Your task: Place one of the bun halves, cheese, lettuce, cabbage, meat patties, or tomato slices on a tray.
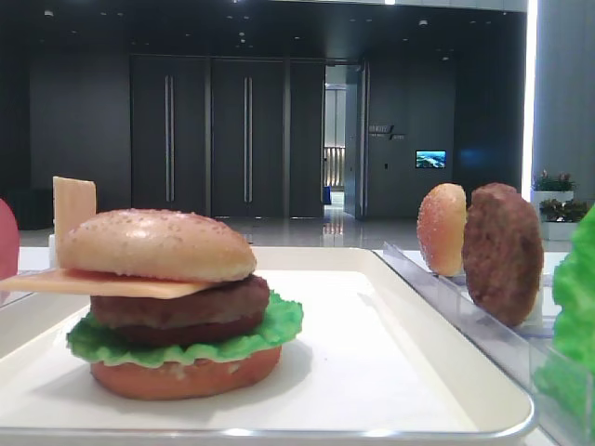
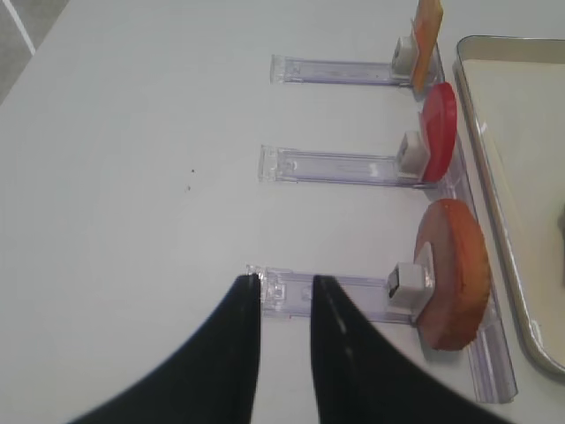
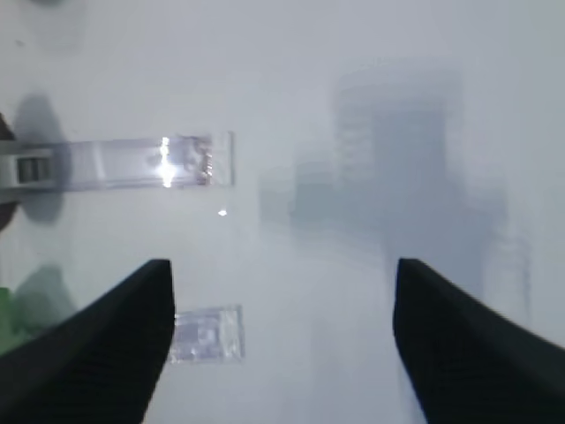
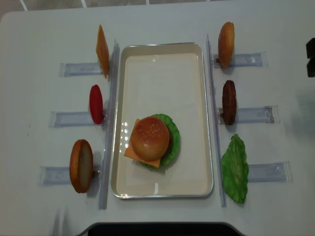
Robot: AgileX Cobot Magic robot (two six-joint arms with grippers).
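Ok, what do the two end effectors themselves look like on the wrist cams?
Both are plain black. The left end effector has two smooth, glossy, curved fingers tapering to narrow tips. The right end effector has broader matte fingers with a fine textured surface. No cables or markings show.

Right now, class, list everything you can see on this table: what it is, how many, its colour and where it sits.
tray: one, white, centre of table.
burger: one, sesame bun top, cheese, brown patties, green lettuce, reddish base; on tray.
cheese slice: one, yellow-orange, upright, left rack, far.
tomato slice: one, red, left rack, middle.
bun bottom: one, reddish-brown, left rack, near.
bun top: one, golden, right rack, far.
patty: one, dark brown, right rack, middle.
lettuce leaf: one, green, right rack, near.
left gripper: black, jaws slightly open, empty.
right gripper: black, jaws open, empty.
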